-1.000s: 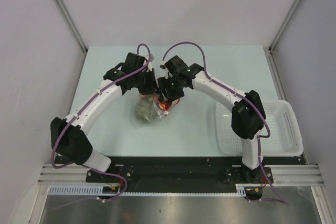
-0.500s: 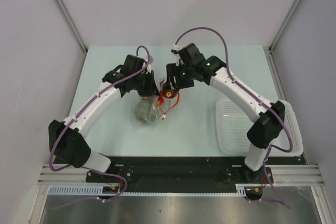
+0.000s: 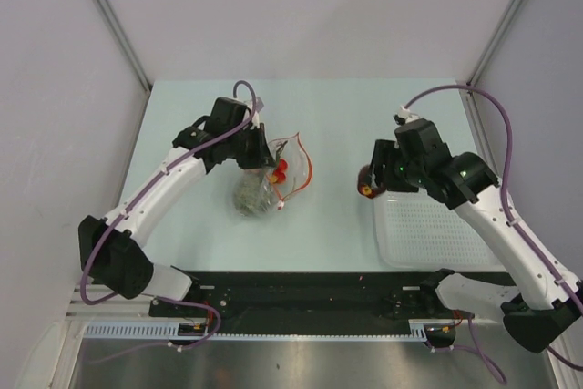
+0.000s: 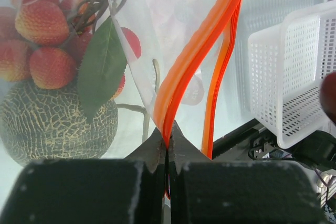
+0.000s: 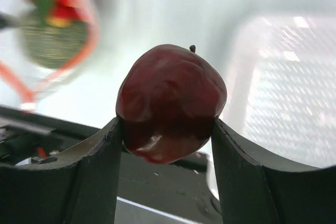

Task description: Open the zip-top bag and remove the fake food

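Note:
The clear zip-top bag (image 3: 273,179) lies at the table's middle, its red-orange zip strip (image 4: 202,53) open in a loop. My left gripper (image 3: 258,154) is shut on one lip of the strip, as the left wrist view (image 4: 168,139) shows. Inside the bag sit a cluster of red-and-yellow bits (image 4: 39,30) with a green leaf and a rounded pale-green netted vegetable (image 4: 52,124). My right gripper (image 3: 370,184) is shut on the dark red apple (image 5: 170,100) and holds it in the air by the left rim of the white basket (image 3: 455,234).
The white mesh basket (image 4: 294,72) stands at the table's right near edge. The black base rail (image 3: 301,293) runs along the near edge. Grey walls enclose the table on three sides.
My right gripper has pulled the apple out of the bag and swung right to the basket's left rim. The left gripper keeps its hold on the strip; the bag mouth gapes wider.

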